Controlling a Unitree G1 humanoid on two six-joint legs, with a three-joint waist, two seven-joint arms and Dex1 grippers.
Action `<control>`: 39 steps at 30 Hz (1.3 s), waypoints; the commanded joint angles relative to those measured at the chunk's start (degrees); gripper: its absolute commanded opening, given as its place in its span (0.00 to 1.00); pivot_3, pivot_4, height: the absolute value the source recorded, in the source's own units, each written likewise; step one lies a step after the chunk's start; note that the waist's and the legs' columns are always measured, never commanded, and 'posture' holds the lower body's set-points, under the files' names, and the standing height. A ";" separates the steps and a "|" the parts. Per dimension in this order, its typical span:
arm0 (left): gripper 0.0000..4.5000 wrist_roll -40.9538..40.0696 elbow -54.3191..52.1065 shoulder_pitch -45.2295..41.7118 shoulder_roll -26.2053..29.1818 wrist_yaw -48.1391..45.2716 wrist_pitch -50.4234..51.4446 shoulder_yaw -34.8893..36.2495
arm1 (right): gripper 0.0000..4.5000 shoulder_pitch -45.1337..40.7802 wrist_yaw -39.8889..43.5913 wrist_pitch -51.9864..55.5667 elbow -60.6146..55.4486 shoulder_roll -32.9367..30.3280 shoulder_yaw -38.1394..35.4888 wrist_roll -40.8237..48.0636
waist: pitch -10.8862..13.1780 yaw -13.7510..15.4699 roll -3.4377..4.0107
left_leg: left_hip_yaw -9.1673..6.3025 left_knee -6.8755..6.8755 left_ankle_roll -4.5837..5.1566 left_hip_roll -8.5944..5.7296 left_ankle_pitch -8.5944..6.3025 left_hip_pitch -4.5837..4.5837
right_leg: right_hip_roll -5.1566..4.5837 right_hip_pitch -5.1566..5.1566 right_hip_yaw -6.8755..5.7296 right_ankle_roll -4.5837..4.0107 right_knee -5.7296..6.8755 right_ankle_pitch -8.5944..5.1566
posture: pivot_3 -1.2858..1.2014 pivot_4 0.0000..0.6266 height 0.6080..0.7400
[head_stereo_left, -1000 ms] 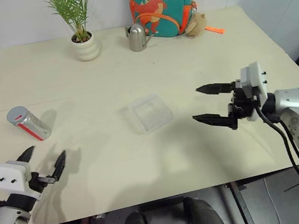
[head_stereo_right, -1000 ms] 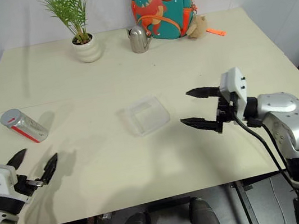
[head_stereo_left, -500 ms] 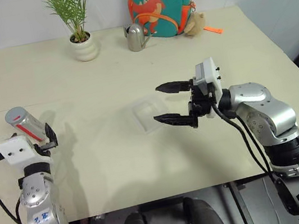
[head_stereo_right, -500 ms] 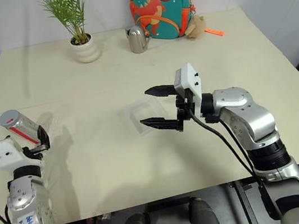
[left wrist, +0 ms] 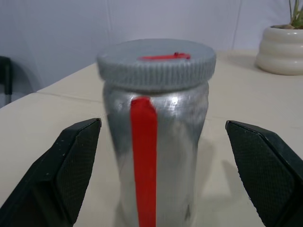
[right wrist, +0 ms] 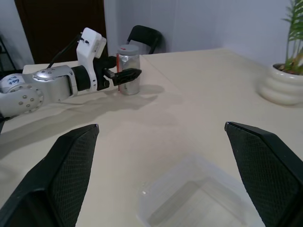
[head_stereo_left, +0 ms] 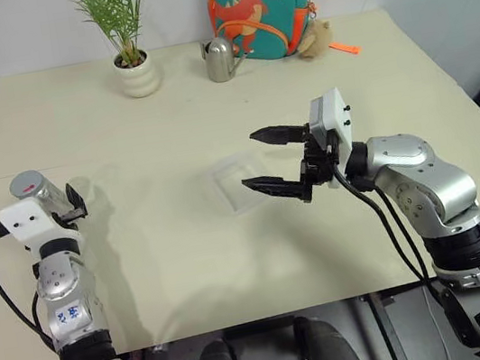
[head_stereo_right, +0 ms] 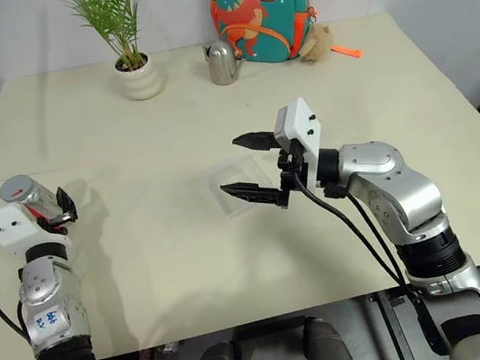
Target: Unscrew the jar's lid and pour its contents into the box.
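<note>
Your left gripper (left wrist: pixel 161 175) has advanced to straddle the jar (left wrist: pixel 156 156), fingers apart (lid (left wrist: pixel 156 64) still on); right gripper (head_stereo_left: pixel 274 161), also spread, has moved over the box (head_stereo_left: pixel 236 185). Grasp pending.

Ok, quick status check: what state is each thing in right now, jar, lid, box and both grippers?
jar: upright on the table, between the left gripper's fingers, not gripped.
lid: on the jar, closed.
box: on the table, open, nothing visible inside.
left gripper: open around the jar.
right gripper: open, holding nothing, over the box.
</note>
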 commanded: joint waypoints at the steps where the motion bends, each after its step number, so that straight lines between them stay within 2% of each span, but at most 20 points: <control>1: 1.00 -0.21 3.53 -2.62 2.66 -2.90 -3.61 -1.03 | 1.00 0.36 -0.89 -0.11 -2.63 0.22 -1.78 0.96 | 0.00 -0.02 0.00 | 0.01 -0.01 0.00 0.00 0.00 0.00 | 0.00 0.00 0.00 0.00 0.00 0.00 | 0.52 0.24 1.00; 5: 1.00 0.10 5.41 -3.58 3.42 -1.93 -4.52 -1.09 | 1.00 1.25 -1.59 -0.38 -3.28 0.40 -2.27 1.19 | 0.00 -0.02 0.00 | 0.01 -0.05 0.00 0.00 0.00 -0.03 | 0.00 0.00 0.00 0.05 0.10 0.03 | 0.52 0.24 1.00; 6: 0.96 0.11 5.47 -3.49 3.43 -1.82 -4.62 -1.12 | 1.00 1.43 -1.71 -0.47 -3.38 0.44 -2.35 1.19 | 0.00 -0.04 0.00 | 0.03 -0.06 0.00 0.00 0.00 -0.03 | -0.01 0.00 0.00 0.05 0.09 0.03 | 0.52 0.24 1.00; 8: 0.87 0.13 5.10 -2.93 3.33 -1.62 -4.20 -1.32 | 1.00 1.86 -1.91 -0.68 -3.52 0.45 -2.53 1.17 | 0.00 -0.01 0.00 | 0.06 -0.06 0.01 0.00 -0.01 -0.04 | -0.02 0.00 -0.03 0.06 0.07 0.03 | 0.52 0.24 1.00; 14: 0.47 -0.80 3.51 -1.88 2.38 -1.43 -3.73 -1.44 | 1.00 2.37 -2.38 -1.36 -3.40 0.73 -2.75 1.03 | 0.00 -0.01 0.00 | 0.08 -0.05 0.00 0.00 -0.02 -0.04 | -0.02 0.00 -0.05 0.09 0.06 0.05 | 0.52 0.24 1.00; 15: 0.43 -1.90 2.91 -2.15 2.10 -2.47 -3.80 -1.52 | 1.00 2.40 -2.47 -1.46 -3.35 0.78 -2.77 0.96 | 0.00 0.00 0.00 | 0.08 -0.05 0.00 0.01 -0.02 -0.04 | -0.02 0.00 -0.05 0.09 0.06 0.05 | 0.52 0.24 1.00; 19: 0.43 -7.00 -2.72 -3.75 2.72 -10.48 -1.94 -3.97 | 1.00 2.28 -2.84 -1.12 -3.44 0.64 -3.28 0.99 | 0.00 0.10 0.00 | 0.07 -0.03 0.00 0.00 -0.01 -0.05 | -0.02 0.00 -0.05 0.09 0.05 0.05 | 0.52 0.24 1.00; 23: 0.43 -16.75 -12.16 -4.56 6.37 -25.03 8.44 -8.51 | 1.00 0.86 -4.11 1.62 -4.29 -0.55 -4.32 1.66 | 0.00 0.08 0.00 | 0.05 -0.03 -0.01 0.00 -0.01 -0.11 | -0.03 0.00 -0.05 0.09 0.04 0.05 | 0.52 0.24 1.00; 25: 0.43 -21.01 -17.42 -4.82 9.32 -32.91 14.50 -12.46 | 1.00 -2.46 -6.69 7.85 -5.11 -0.93 -3.34 2.48 | 0.02 -0.11 0.02 | 0.06 -0.03 -0.01 0.00 -0.01 -0.12 | -0.03 0.00 -0.04 0.09 0.03 0.05 | 0.52 0.24 1.00; 28: 0.43 -25.13 -20.66 -6.45 11.38 -38.99 20.97 -15.94 | 1.00 -7.18 -10.22 13.72 -5.58 1.50 -1.98 4.02 | 0.04 -0.76 0.07 | 0.09 -0.09 -0.01 0.01 -0.02 -0.07 | -0.02 -0.03 -0.02 0.05 0.03 0.03 | 0.52 0.24 1.00; 34: 0.43 -28.64 -24.87 -8.46 11.58 -47.38 27.94 -22.35 | 1.00 -14.22 -15.69 17.52 -3.13 8.48 2.00 1.70 | 0.05 -1.53 0.08 | 0.04 -0.13 0.00 0.12 -0.03 -0.07 | 0.07 -0.09 -0.04 -0.04 0.12 -0.03 | 0.52 0.24 1.00; 39: 0.43 -26.97 -24.67 -8.56 10.94 -50.20 27.25 -24.77 | 1.00 -15.92 -17.63 17.17 -0.51 11.28 3.89 -0.71 | 0.05 -1.40 0.08 | 0.04 -0.13 0.02 0.12 -0.04 -0.14 | 0.07 -0.13 -0.05 -0.04 0.09 -0.03 | 0.52 0.24 1.00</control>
